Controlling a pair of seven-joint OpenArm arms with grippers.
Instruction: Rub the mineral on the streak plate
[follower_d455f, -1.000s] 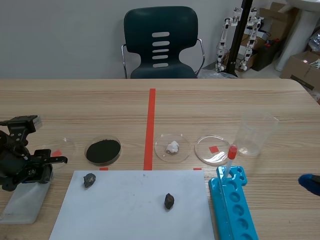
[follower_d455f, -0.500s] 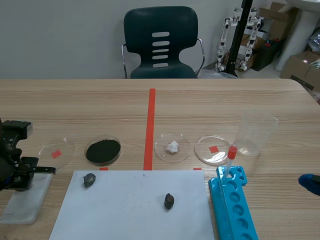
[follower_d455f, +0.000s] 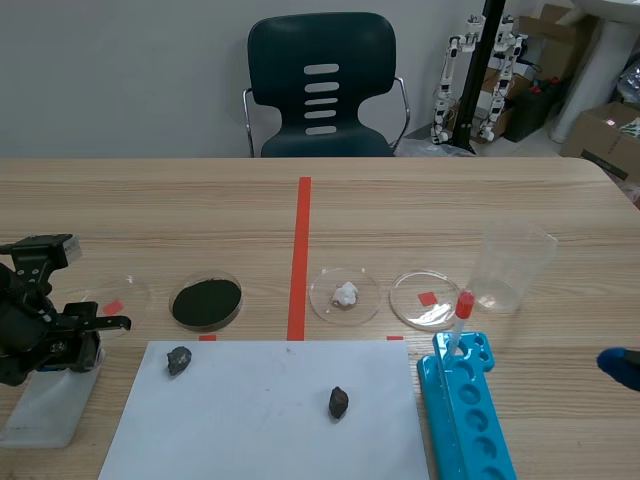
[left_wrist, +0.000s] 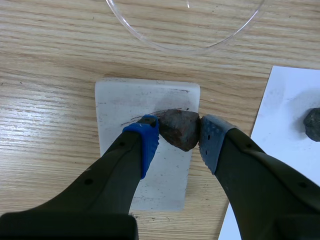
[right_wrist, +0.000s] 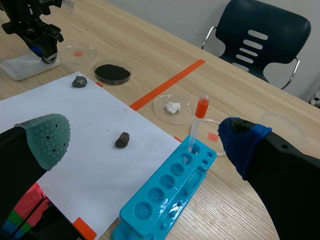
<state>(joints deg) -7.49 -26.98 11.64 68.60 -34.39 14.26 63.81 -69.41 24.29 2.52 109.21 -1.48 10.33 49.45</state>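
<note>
At lower left of the scene, left end effector (left_wrist: 178, 135) clamps the brown mineral (left_wrist: 179, 127) between its pads (left_wrist: 145, 137), seemingly touching the white streak plate (follower_d455f: 45, 410) near faint dark marks. Right end effector (right_wrist: 147, 140) gapes wide, empty. 2 more dark rocks (follower_d455f: 339, 402) lie on white paper (follower_d455f: 260, 430).

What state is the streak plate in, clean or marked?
Marked. The left wrist view shows thin dark streaks on the white plate beside the mineral clamped in the left jaws.
</note>
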